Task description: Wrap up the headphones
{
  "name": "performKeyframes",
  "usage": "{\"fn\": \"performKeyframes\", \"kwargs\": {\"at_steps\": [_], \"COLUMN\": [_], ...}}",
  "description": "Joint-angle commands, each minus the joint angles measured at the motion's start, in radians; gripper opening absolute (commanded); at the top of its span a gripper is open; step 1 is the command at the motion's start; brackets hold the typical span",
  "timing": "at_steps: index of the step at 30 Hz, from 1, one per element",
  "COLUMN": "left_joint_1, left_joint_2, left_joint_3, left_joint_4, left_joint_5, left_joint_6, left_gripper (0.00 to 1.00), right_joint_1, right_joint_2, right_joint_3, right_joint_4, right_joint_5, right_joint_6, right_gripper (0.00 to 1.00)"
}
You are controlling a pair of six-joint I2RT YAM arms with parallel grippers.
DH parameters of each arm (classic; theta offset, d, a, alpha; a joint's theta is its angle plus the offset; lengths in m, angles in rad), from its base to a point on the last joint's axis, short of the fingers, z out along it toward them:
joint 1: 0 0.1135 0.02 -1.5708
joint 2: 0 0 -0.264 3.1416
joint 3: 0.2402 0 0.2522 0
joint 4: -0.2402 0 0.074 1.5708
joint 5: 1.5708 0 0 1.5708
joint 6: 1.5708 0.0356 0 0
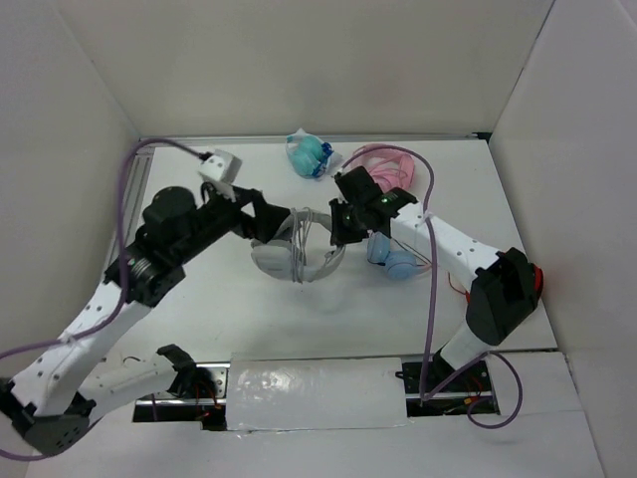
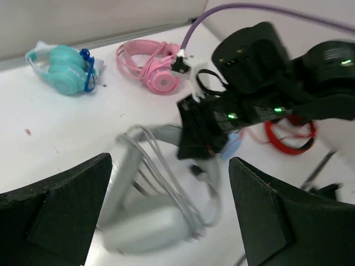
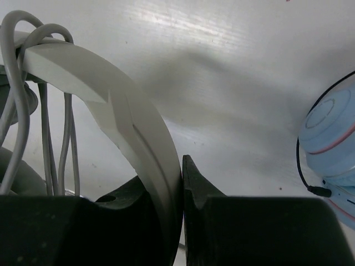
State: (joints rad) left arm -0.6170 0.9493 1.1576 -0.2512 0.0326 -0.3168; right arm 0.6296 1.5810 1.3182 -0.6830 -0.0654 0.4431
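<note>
**Right pincer clamped on the band, loops slack**

The headphones (image 1: 299, 257) lie mid-table (image 1: 299, 324) between the arms. The right pincer (image 1: 341, 234) pinches the headband (image 3: 138, 133), and the left pincer (image 1: 267, 224) gapes wide at the other side, holding nothing. The cable (image 3: 49, 138) hangs round the band in loose loops. A tilt or tug would likely let them slide off or unravel. The band is smooth and curved, so it may pivot in the grip. The blue pair (image 1: 391, 257) sits just beside the right arm and could be knocked.
</note>
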Motion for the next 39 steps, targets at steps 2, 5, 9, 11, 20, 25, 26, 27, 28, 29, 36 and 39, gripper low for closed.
{"fn": "performKeyframes", "kwargs": {"at_steps": [2,5,9,11,20,25,26,27,28,29,36,39], "left_joint_1": [0.002,0.002,0.002,0.002,0.002,0.002,0.002,0.002,0.0,0.0,0.0,-0.001], "left_joint_2": [-0.214,-0.303,-0.373,-0.373,-0.409,-0.483,-0.495,-0.507,-0.529,-0.537,-0.535,-0.534], "left_joint_3": [-0.091,-0.166,-0.222,-0.219,-0.246,-0.257,-0.268,-0.271,-0.276,-0.285,-0.274,-0.283], "left_joint_4": [-0.147,-0.252,-0.397,-0.44,-0.618,-0.642,-0.634,-0.629,-0.616,-0.608,-0.657,-0.628], "left_joint_5": [-0.154,-0.204,-0.258,-0.275,-0.362,-0.355,-0.333,-0.324,-0.313,-0.306,-0.306,-0.29], "left_joint_6": [-0.339,-0.486,-0.628,-0.677,-0.904,-0.95,-0.946,-0.949,-0.944,-0.938,-0.984,-0.958], "left_gripper": [0.99,0.99,0.99,0.99,0.99,0.99,0.99,0.99,0.99,0.99,0.99,0.99], "right_joint_1": [0.008,0.021,0.041,0.039,0.056,0.111,0.12,0.133,0.156,0.171,0.286,0.327], "right_joint_2": [0.091,0.215,0.397,0.508,0.783,0.893,0.895,0.898,0.905,0.927,1.004,1.037], "right_joint_3": [0.161,0.306,0.585,0.683,1.014,1.095,1.086,1.083,1.095,1.105,1.179,1.199], "right_joint_4": [0.086,0.05,0.008,-0.021,0.076,0.11,0.128,0.14,0.146,0.148,0.224,0.218], "right_joint_5": [0.062,0.124,0.154,0.15,0.17,0.124,0.122,0.124,0.134,0.134,0.142,0.154], "right_joint_6": [0.143,0.193,0.29,0.35,0.569,0.551,0.551,0.551,0.551,0.552,0.562,0.546], "right_gripper": [0.0,0.0,0.0,0.0,0.0,0.0,0.0,0.0,0.0,0.0,0.0,0.0]}}
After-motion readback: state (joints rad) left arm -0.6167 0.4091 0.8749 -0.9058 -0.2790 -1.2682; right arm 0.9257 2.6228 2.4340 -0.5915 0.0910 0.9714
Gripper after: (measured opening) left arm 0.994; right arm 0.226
